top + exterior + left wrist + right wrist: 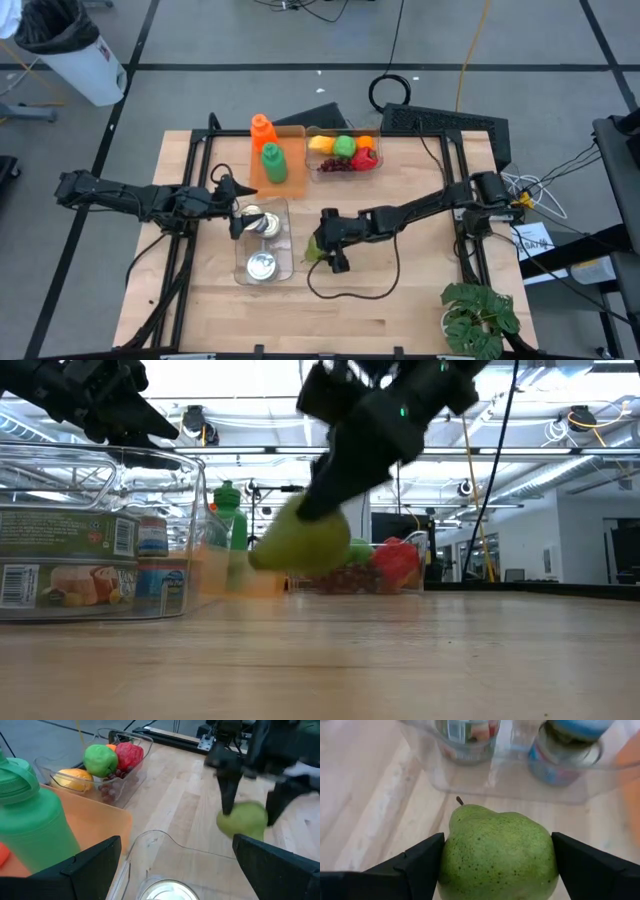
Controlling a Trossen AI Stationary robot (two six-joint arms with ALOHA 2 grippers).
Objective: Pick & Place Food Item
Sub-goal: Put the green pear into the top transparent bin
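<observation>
A green pear (pixel 497 852) sits between the fingers of my right gripper (pixel 328 248), which is shut on it near the middle of the table, just right of a clear bin. The low view shows the pear (pixel 300 545) above the wood. My left gripper (pixel 237 212) hovers open over the clear bin's (pixel 290 238) far left part, above the cans. In its own wrist view the left gripper (pixel 175 865) has its fingers wide apart and touches nothing. My right gripper pinches the pear's wide lower body (pixel 470 865) between its two fingers (pixel 420 865), one on each side. The fingers come slanting down from above. The stem (pixel 459 800) points away from the wrist, toward the bin. The pear (pixel 300 545) hangs clear of the table.
The clear bin holds several cans (pixel 262 222) (pixel 262 265). At the far edge stand an orange tray with a green bottle (pixel 272 163) and an orange bottle (pixel 262 128), and a clear tray of fruit (pixel 345 152). A plant (pixel 480 315) sits at the near right corner.
</observation>
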